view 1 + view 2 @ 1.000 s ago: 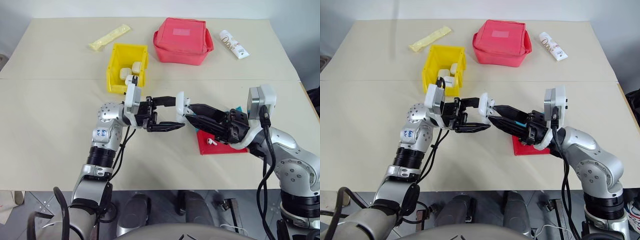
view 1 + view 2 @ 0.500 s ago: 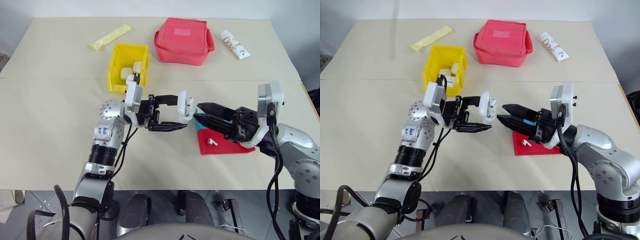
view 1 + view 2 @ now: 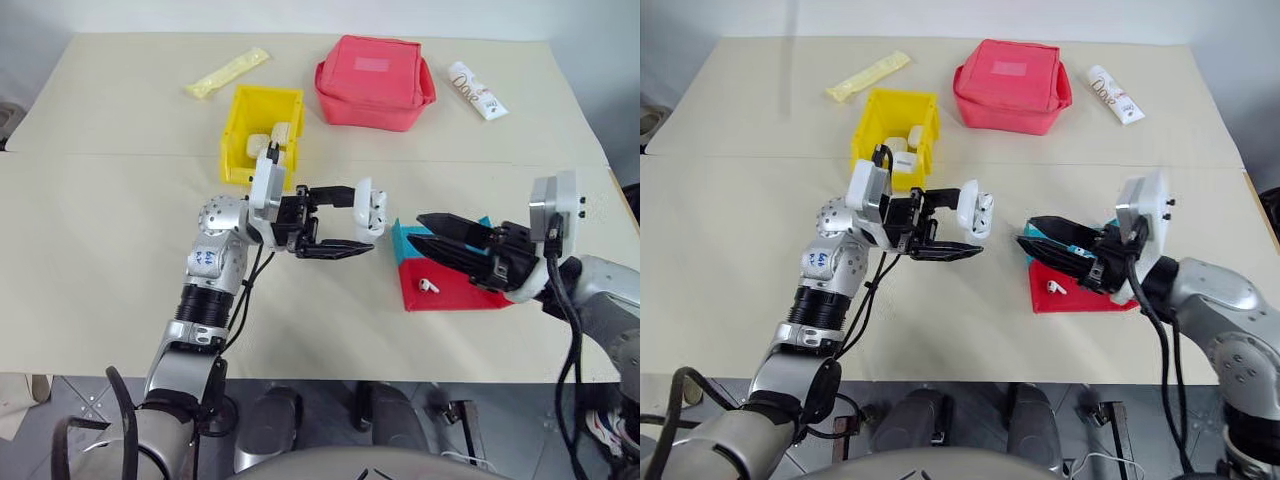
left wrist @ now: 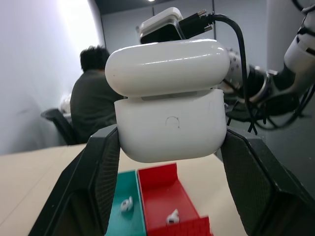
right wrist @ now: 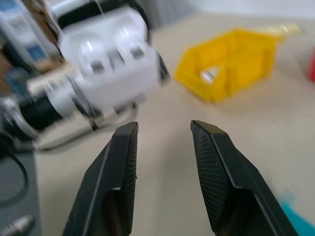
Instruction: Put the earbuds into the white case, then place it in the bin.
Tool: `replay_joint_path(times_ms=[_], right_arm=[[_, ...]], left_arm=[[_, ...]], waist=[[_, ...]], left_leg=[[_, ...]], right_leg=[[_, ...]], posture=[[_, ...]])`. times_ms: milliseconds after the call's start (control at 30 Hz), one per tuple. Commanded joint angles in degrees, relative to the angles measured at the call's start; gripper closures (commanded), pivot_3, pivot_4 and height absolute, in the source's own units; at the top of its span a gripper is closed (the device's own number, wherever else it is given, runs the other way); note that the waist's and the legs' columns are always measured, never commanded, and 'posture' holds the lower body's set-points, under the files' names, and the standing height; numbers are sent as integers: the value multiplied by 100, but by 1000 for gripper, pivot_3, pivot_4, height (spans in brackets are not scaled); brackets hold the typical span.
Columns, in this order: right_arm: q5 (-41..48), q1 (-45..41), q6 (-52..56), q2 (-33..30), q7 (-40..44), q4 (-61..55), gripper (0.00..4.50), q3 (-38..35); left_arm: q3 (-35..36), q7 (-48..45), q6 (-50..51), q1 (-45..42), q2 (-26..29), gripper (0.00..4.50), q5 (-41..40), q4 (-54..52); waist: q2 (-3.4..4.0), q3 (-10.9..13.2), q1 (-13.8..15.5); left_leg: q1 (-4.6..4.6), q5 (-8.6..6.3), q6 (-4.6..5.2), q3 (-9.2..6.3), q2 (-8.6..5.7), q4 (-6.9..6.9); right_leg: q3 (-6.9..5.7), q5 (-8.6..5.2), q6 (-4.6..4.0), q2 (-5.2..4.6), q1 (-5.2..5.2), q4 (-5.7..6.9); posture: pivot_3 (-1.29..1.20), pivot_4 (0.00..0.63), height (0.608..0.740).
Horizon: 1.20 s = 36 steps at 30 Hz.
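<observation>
My left tool (image 3: pixel 345 221) pinched the white case (image 3: pixel 369 209); right tool (image 3: pixel 425 231) spread empty; 2 earbuds (image 3: pixel 427 285) lay beneath, unloaded.

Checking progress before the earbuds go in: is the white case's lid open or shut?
Open: a gap shows under the white case's raised lid.

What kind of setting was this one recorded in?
Probably an indoor lab or office workspace: a plain beige table set with staged items like a yellow bin, and a person seated in the background.
</observation>
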Motion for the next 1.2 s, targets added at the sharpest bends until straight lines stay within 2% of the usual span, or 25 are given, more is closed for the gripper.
replay_joint_path(times_ms=[33, 100, 133, 267, 400, 500, 600, 733, 967, 1200], right_arm=[[-219, 247, 348, -450, -421, -339, 3623, -546], [-129, 162, 517, -653, -644, -546, 4296, -678], [-58, 60, 573, -741, -709, -637, 4445, -675], [275, -758, 886, -1100, -1018, -853, 4445, -363], [351, -2185, 1347, -1462, -1137, -771, 4445, 565], [153, -3356, 1803, -1378, -1215, -496, 4445, 1399], [-227, -4446, 2264, -1298, -947, -233, 4445, 2346], [-657, -5299, 2607, -1022, -706, 103, 4445, 3117], [-1005, -5611, 2789, -501, -341, 158, 4445, 3586], [-947, -5237, 3165, -683, -138, -240, 4445, 3314]], left_arm=[[-233, 7, 152, -352, 266, 1763, 336, 107], [-411, -96, 104, -528, 450, 1763, 582, 268], [-478, -159, 83, -586, 506, 1763, 644, 326], [-621, -333, -55, -832, 588, 1763, 827, 626], [-757, -428, -240, -1079, 605, 1763, 1058, 964], [-788, -491, -358, -1194, 581, 1763, 1134, 1163], [-797, -558, -440, -1264, 551, 1763, 1182, 1307], [-795, -581, -546, -1311, 509, 1763, 1208, 1434], [-768, -545, -643, -1231, 447, 1763, 1193, 1438], [-724, -448, -671, -1135, 414, 1763, 1176, 1361]], waist=[[0, 0, -5], [1, 0, -8], [1, 0, -11], [3, 2, -45], [0, 4, -48], [-1, 5, -48], [-3, 5, -50], [-3, 5, -55], [-5, 4, -65], [-6, 3, -61]], left_leg=[[1, 0, 1, 4, 0, 0], [3, -1, 5, 10, -2, 0], [2, 0, 6, 8, 0, 0], [1, -1, 4, 6, 7, -4], [-4, -1, 3, -3, 8, -5], [-11, -2, 3, -8, 8, -5], [-21, 0, 6, -9, 4, -3], [-38, 1, 4, -11, 4, -1], [-42, 3, 3, -6, 0, 1], [-40, 5, 4, -2, -2, 1]], right_leg=[[0, 1, 1, 1, 1, 0], [-1, 2, 2, 0, -1, 3], [-3, 3, 2, 2, -1, -1], [0, 2, 0, 6, -5, -2], [1, 0, -3, 5, -7, -8], [-1, 0, -3, 3, -9, -11], [1, 2, -2, -2, -19, -9], [-2, 2, -4, 0, -34, -5], [-6, 4, -1, 1, -40, 3], [-17, 6, 2, 2, -41, 6]], posture=[[0, 150, 740], [0, 150, 740], [0, 150, 740], [0, 150, 740], [0, 150, 740], [0, 150, 740], [0, 150, 740], [0, 150, 740], [0, 150, 740], [0, 150, 740]])
